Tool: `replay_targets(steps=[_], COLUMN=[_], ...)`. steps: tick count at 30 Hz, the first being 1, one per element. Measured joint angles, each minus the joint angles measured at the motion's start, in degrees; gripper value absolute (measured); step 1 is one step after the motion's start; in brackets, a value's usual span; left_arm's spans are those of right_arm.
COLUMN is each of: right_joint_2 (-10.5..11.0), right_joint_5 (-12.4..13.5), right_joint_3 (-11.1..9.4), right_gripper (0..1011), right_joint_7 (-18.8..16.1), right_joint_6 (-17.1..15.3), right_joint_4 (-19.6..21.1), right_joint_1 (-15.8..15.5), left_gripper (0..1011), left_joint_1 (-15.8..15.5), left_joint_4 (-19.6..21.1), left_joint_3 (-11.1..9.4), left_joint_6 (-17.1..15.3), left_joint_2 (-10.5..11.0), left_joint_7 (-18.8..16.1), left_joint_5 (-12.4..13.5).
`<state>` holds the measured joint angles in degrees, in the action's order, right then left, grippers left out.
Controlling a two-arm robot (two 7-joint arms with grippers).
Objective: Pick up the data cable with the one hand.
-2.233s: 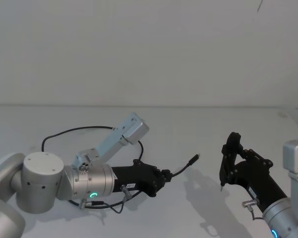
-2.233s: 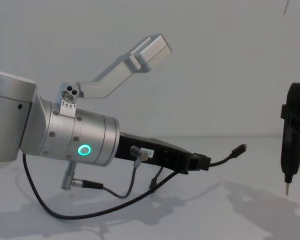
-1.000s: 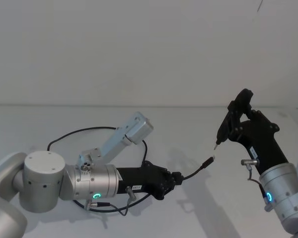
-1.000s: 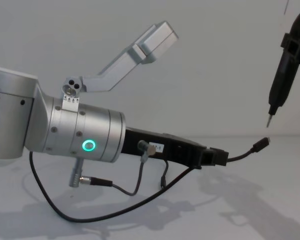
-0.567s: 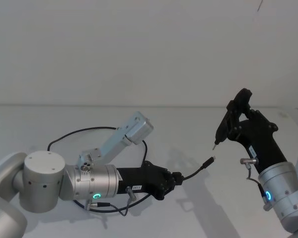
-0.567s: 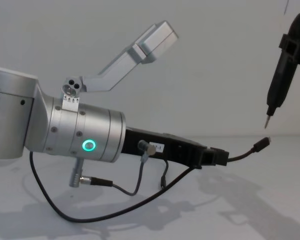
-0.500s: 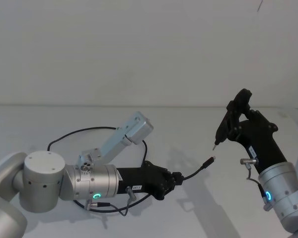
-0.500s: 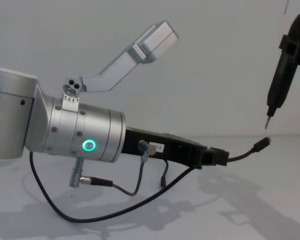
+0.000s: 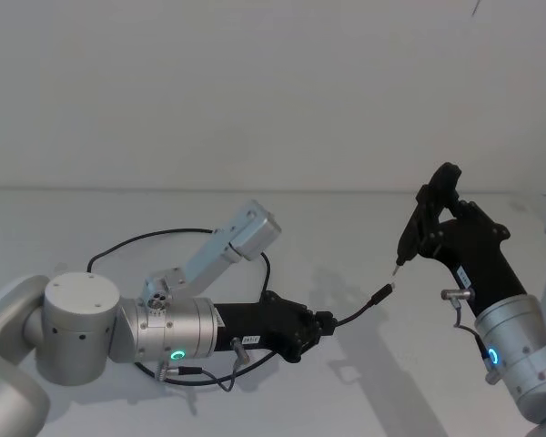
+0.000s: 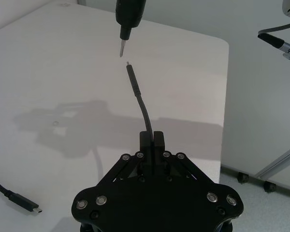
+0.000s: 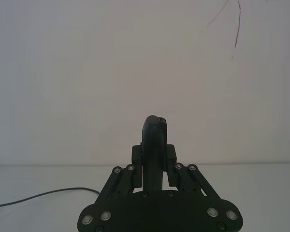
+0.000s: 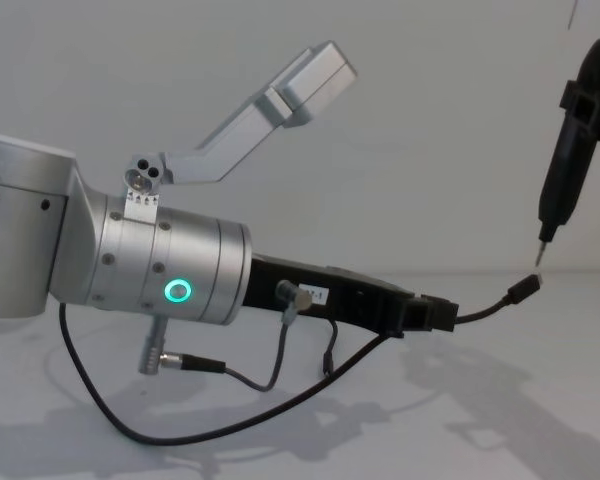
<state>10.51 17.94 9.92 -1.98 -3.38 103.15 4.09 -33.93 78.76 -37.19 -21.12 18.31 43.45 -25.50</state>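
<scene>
While the cable (image 9: 357, 310) trails in a loop across the white table (image 9: 346, 382) behind it, the left gripper (image 9: 326, 324) reaches forward low over the surface with its fingers clamped on the cord a short way behind the plug (image 12: 525, 288). The free end rises clear of the table. Just beyond the plug, the right gripper (image 9: 428, 223) is closed around a slim black tool (image 12: 565, 170), whose thin metal tip (image 10: 121, 48) points down just above the plug, a small gap showing between them.
</scene>
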Motion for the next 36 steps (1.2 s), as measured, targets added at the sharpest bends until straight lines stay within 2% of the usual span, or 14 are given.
replay_targets(steps=[12,27,36], right_joint_2=[0.17,0.59,0.64], right_joint_5=[-0.07,1.15,1.45], right_joint_3=[-0.56,-1.16,-1.53], right_gripper=[279,279,279], right_joint_7=[-0.99,-3.33,-4.18], right_joint_6=[-1.61,-4.65,-5.31], right_joint_4=[0.04,0.97,1.25], right_joint_1=[0.07,-0.05,-0.1], left_gripper=[40,40,40], left_joint_1=[0.0,0.0,0.01], left_joint_4=[0.0,0.0,0.0], left_joint_3=[0.0,0.0,0.0], left_joint_6=[0.0,0.0,0.0], left_joint_2=[-0.01,0.0,0.0], left_joint_7=[0.0,0.0,0.0], left_joint_5=[0.01,0.01,0.01])
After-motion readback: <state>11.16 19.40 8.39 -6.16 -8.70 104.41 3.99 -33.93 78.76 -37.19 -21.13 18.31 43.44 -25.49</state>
